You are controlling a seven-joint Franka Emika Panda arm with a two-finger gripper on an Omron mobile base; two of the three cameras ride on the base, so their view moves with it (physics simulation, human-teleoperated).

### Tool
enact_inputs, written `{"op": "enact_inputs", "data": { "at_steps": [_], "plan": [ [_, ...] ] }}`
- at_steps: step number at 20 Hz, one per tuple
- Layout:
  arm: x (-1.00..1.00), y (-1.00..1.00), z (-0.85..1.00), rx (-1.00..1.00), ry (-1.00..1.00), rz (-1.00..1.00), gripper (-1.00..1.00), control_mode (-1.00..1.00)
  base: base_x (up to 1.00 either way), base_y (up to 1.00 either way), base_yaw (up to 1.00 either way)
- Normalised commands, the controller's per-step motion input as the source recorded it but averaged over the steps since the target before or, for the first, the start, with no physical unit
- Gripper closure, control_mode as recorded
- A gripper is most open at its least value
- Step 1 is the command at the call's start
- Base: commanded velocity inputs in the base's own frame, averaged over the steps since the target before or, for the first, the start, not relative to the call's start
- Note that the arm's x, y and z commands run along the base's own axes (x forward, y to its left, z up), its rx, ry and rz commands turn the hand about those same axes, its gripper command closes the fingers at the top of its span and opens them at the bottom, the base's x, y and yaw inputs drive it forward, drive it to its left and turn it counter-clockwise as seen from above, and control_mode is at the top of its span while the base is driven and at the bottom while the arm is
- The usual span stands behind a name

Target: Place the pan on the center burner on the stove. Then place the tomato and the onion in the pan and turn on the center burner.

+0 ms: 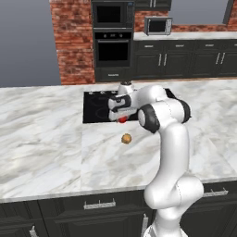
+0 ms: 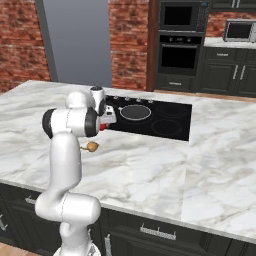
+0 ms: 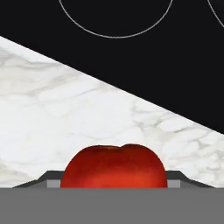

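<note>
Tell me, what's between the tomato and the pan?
In the right base view, just bare black stove between the tomato and the pan.

No readable text, labels, brands, numbers or signs anywhere. Stove [image 2: 165, 120] glass carries plain grey ring outlines only, no lettering. Ovens [image 1: 112, 46] and microwave [image 1: 158, 26] show blank dark fronts, markings too small to tell.

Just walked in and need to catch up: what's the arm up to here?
The white arm's gripper is closed around the tomato, just off the near edge of the stove. The pan already sits on the center burner. The onion waits on the marble counter, nearer the robot.
</note>
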Motion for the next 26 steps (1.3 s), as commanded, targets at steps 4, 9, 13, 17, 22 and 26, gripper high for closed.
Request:
{"op": "enact_inputs", "data": {
  "at_steps": [4,9,13,17,22,26],
  "plan": [
    [-0.84,-0.07,0.88,0.01,-0.27,-0.09,1.0,-1.0,0.0,0.0,0.0],
    [-0.94,-0.1,0.9,0.03,-0.27,-0.09,1.0,-1.0,0.0,0.0,0.0],
    [-0.84,-0.17,1.0,0.08,-0.17,-0.09,1.0,-1.0,0.0,0.0,0.0],
    [-0.67,-0.13,1.0,0.1,-0.05,-0.08,1.0,-1.0,0.0,0.0,0.0],
    [-0.74,-0.16,0.98,0.12,0.03,-0.08,1.0,-1.0,0.0,0.0,0.0],
    [-0.92,-0.1,0.57,0.12,0.21,-0.13,1.0,-1.0,0.0,0.0,0.0]
  ]
}}
